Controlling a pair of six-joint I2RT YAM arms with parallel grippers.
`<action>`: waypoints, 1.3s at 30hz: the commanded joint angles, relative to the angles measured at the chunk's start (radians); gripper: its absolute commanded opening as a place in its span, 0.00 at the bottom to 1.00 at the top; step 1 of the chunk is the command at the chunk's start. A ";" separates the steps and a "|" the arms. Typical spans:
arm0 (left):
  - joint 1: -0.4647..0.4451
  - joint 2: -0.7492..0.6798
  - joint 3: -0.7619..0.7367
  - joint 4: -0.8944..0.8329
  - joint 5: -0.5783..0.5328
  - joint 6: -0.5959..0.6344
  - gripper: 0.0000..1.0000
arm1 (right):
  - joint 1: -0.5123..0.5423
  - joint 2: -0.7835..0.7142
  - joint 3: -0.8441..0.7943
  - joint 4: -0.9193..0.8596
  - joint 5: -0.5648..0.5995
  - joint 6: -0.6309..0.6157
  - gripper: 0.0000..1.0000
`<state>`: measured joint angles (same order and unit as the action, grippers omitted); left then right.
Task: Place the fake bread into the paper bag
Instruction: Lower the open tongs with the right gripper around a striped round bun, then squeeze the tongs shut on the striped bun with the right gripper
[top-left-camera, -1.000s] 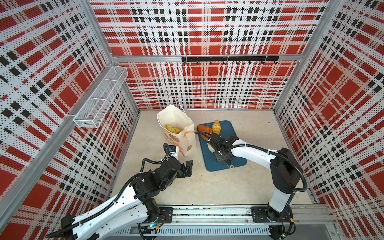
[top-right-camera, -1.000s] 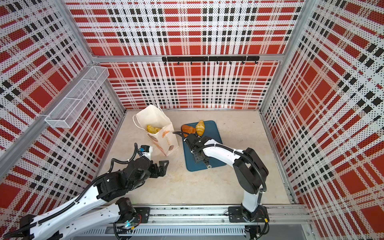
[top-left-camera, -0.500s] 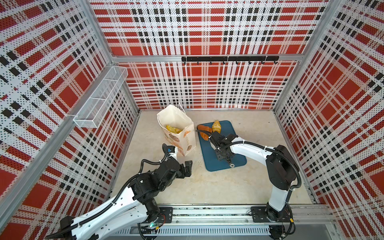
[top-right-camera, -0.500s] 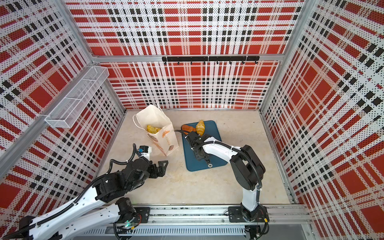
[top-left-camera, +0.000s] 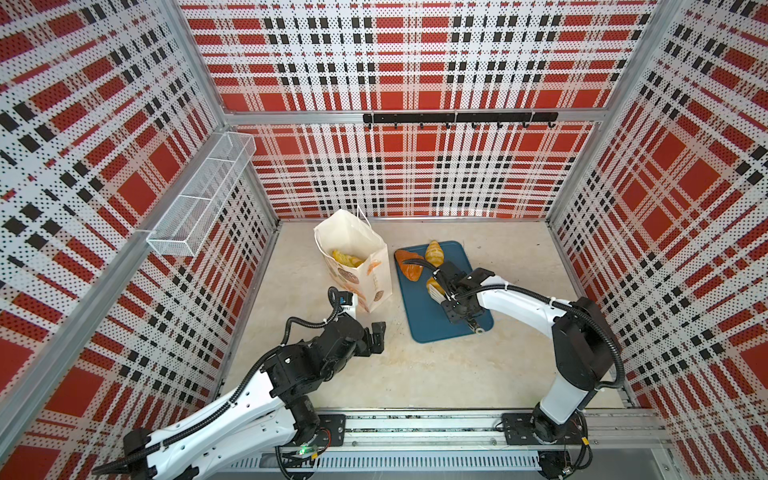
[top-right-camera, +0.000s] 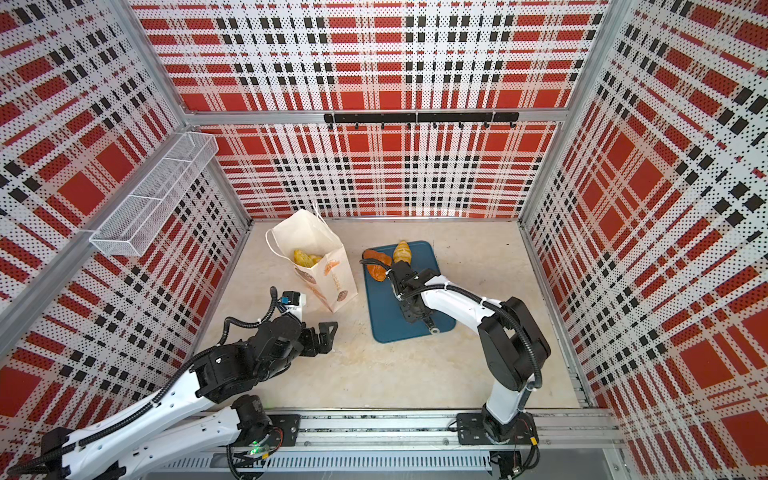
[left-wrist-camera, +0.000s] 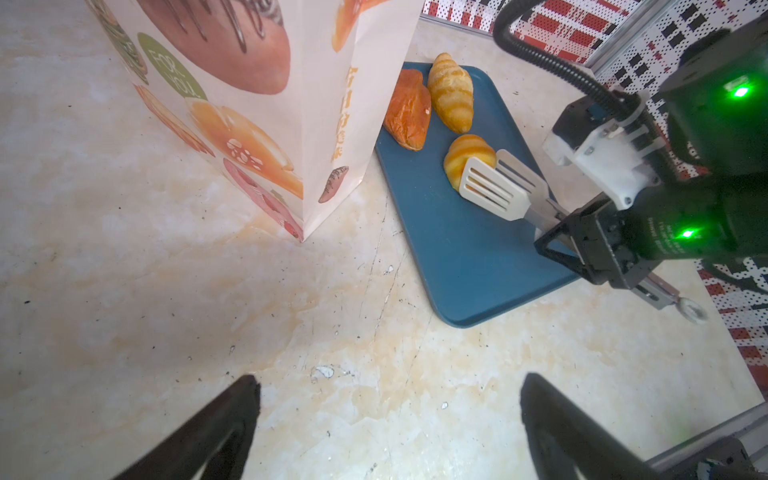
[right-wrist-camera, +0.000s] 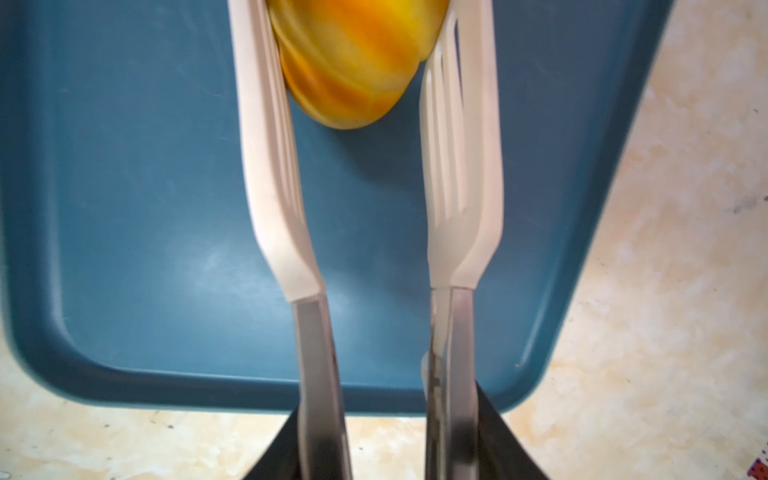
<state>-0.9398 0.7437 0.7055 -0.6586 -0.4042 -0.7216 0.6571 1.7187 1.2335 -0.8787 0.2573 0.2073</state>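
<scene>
While your left gripper (left-wrist-camera: 388, 401) gapes empty near the bag (top-left-camera: 365, 257), your right gripper (left-wrist-camera: 575, 243) holds tongs (left-wrist-camera: 494, 187) astride a glossy bun (left-wrist-camera: 463, 156) on the tray (left-wrist-camera: 457, 270), probably light and slippery, so pinch its flanks.

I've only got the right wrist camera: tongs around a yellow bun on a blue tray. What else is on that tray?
Observer: Two more, side by side at its far end: an orange-brown piece and a striped croissant.
Operator: Where's the bag?
Observer: The paper bag stands upright left of the tray, mouth open, yellow bread inside.
Operator: And the left arm?
Observer: The left gripper hangs open and empty, beside the bag's near corner.
</scene>
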 joint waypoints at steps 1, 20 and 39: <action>-0.008 0.006 0.017 0.018 -0.014 -0.004 0.99 | -0.019 -0.061 -0.018 -0.002 -0.011 -0.042 0.47; -0.013 0.056 0.034 0.045 -0.001 0.010 0.99 | -0.028 -0.017 0.000 0.004 -0.006 0.060 0.64; -0.013 0.020 0.011 0.038 -0.016 0.002 0.99 | -0.029 0.050 0.069 -0.012 -0.031 0.028 0.44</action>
<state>-0.9451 0.7719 0.7082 -0.6350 -0.3977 -0.7162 0.6277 1.7767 1.2819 -0.9016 0.2344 0.2497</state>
